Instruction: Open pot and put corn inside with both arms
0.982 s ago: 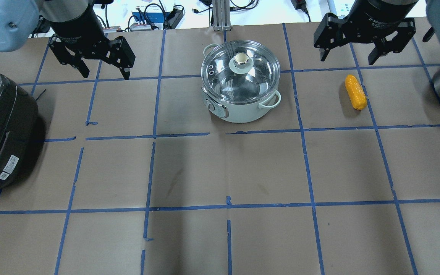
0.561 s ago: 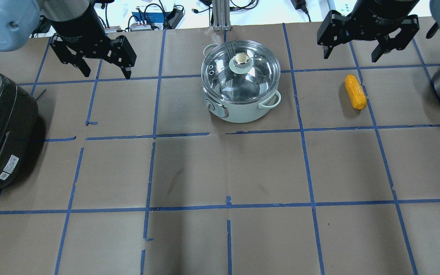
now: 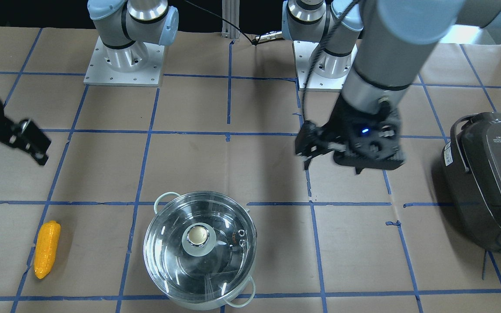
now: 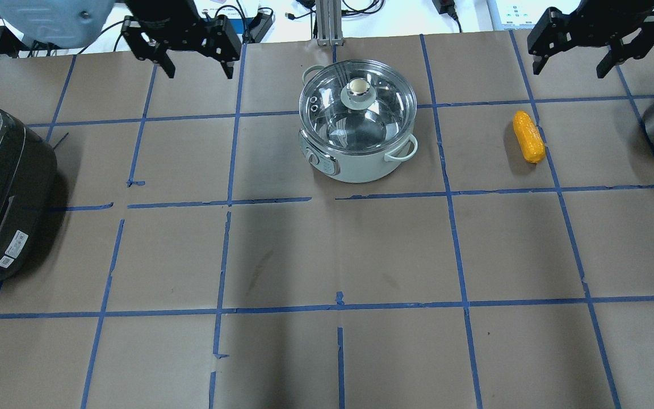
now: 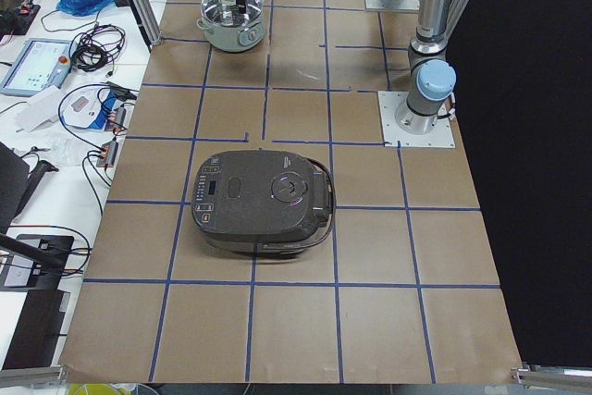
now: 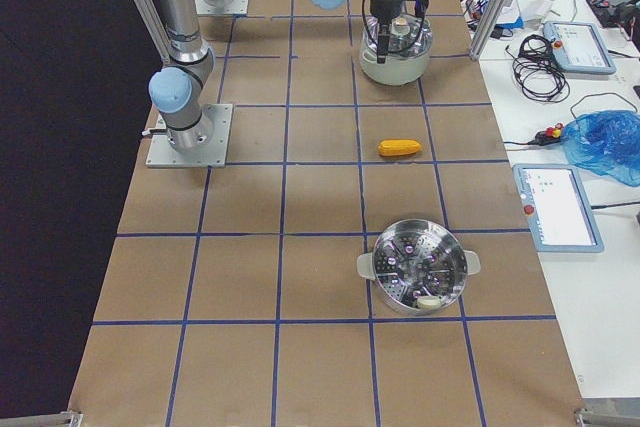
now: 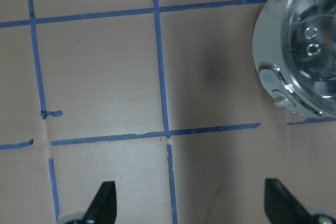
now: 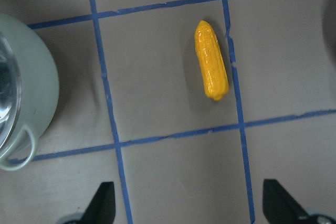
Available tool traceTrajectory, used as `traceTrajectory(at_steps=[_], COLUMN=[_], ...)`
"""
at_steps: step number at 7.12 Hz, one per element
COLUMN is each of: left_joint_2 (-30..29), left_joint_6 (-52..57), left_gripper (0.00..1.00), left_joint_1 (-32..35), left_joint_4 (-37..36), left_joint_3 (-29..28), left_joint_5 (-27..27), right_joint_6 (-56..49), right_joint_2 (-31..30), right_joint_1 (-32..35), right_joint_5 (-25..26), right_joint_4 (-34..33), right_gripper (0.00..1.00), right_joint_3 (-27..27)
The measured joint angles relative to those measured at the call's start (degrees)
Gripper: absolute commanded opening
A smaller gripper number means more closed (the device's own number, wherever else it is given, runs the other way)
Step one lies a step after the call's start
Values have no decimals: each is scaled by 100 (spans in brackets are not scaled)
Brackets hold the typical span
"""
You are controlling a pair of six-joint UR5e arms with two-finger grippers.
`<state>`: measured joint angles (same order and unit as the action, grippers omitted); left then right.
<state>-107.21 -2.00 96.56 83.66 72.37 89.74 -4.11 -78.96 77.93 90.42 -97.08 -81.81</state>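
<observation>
The left gripper hung wide open and empty, well above the table. The pot stood to its right and lower down, its lid seated and the knob free. The corn lay on the table below the right gripper and slightly to its left. That gripper was likewise spread wide and held nothing. The approach seemed barely begun. Next, the left would need to centre over the knob, descend and close on it. The right would need to drop across the cob's narrow width.
</observation>
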Motion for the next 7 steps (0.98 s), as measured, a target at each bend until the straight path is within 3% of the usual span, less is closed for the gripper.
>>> traceTrajectory(at_steps=[2,4,7], left_joint_2=[-1061,-2007,-2501], left_joint_6=[-1041,-1752,-2274], left_gripper=[100,100,100], left_joint_1=[728,1215,1518], left_joint_4=[-439,-604,-818], left_joint_3=[-798,-1691,-2025], left_joint_5=[-108,-117,-145], right_joint_6=[-191,-316,-578], right_joint_2=[700,1102,1467], right_joint_1=[-113,-149,-330], right_joint_5=[26,45,-9], right_joint_4=[-639,-1445,-2599], right_gripper=[96,95,92], right_joint_3=[-80,-508,-1089])
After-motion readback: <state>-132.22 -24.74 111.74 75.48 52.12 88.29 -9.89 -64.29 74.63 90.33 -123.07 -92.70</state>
